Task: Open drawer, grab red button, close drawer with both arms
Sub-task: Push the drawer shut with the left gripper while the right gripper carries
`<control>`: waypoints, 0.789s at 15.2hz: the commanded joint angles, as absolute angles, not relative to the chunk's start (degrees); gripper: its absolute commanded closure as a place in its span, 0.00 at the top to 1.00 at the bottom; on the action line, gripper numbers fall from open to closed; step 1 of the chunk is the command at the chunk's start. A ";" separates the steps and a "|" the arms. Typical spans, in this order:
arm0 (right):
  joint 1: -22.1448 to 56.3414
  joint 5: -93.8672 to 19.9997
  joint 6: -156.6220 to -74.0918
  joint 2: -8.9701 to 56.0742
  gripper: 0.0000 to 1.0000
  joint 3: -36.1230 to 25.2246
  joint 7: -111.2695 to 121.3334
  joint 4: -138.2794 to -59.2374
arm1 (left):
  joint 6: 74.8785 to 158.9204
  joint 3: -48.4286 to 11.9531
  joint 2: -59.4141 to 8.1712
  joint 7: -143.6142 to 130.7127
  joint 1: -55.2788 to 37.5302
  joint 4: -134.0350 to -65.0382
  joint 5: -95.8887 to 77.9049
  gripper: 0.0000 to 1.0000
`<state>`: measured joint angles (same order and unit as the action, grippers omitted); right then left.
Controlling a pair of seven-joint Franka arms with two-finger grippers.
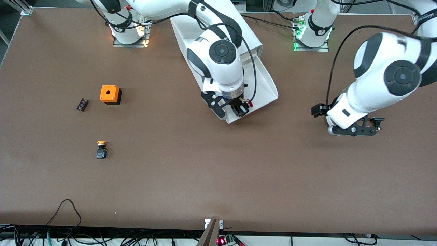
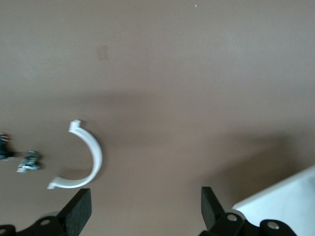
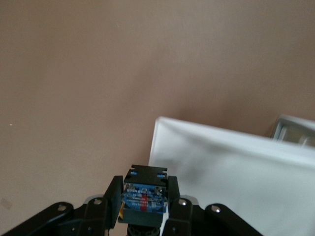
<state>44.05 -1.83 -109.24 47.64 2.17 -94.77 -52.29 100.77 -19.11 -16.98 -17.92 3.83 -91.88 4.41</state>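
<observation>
1. Take the cabinet [image 1: 218, 37] as your reference. Its drawer [image 1: 263, 85] stands pulled out toward the front camera, and the front lip lies nearest that camera.

2. Locate the right gripper [image 1: 235, 109] over the front lip of the drawer. Its jaws pinch the button [image 3: 143, 196]; the right wrist view shows the black body clamped between the fingers [image 3: 112, 196], with the blue underside facing the camera. The red cap [image 1: 251, 104] shows just beside the gripper in the front view.

3. Locate the left gripper [image 1: 355, 128] over bare table [image 1: 218, 177], well apart from the cabinet toward the left arm's end. Its jaws are spread and hold nothing. This arm is moving.

4. Note the white curved clip [image 2: 83, 157] on the table under the left gripper. It is not a task part.

5. Judge the remaining work: the drawer is not yet closed.

6. Expect these faults:
   - The button may slip, because the grip appears to sit on smooth, narrow body faces.
   - The right gripper may strike the drawer lip if it does not rise clear first.
   - A push off the drawer's centre may skew it or shift the cabinet.

7. Ignore the yellow-capped button [image 1: 101, 150], the orange cube [image 1: 110, 94] and the small black part [image 1: 82, 104]; all lie well apart from the cabinet, toward the right arm's end.
</observation>
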 commanded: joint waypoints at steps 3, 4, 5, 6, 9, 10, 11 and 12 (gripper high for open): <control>36.93 -2.11 -101.35 43.95 0.00 3.25 -76.86 -51.06 | 117.20 -22.66 -16.26 -35.38 2.72 -104.12 3.34 0.96; 35.52 -2.11 -99.51 43.34 0.00 3.25 -72.21 -51.15 | 122.03 -24.07 -16.35 -38.90 2.72 -106.93 3.43 0.96; 33.68 -2.11 -97.40 42.63 0.00 3.25 -66.76 -51.15 | 126.78 -25.39 -16.43 -43.37 2.46 -109.66 3.78 0.96; 31.84 -2.11 -95.90 42.45 0.00 3.25 -61.40 -51.15 | 130.48 -26.36 -16.52 -47.16 1.59 -111.95 4.21 0.96; 25.95 -2.20 -93.35 42.28 0.00 2.99 -45.94 -51.50 | 135.08 -26.19 -19.41 -53.94 -2.88 -114.61 6.31 0.96; 23.84 -2.28 -92.30 41.93 0.00 2.99 -40.75 -51.76 | 135.26 -26.28 -20.12 -57.88 -3.25 -114.70 9.20 0.96; 21.56 -2.63 -91.85 41.84 0.00 3.08 -36.87 -52.03 | 135.35 -26.45 -20.91 -60.96 -3.60 -114.70 12.19 0.96; 19.53 -3.68 -91.93 41.92 0.00 3.16 -33.69 -52.73 | 135.35 -26.46 -21.88 -64.30 -4.56 -114.61 14.13 0.96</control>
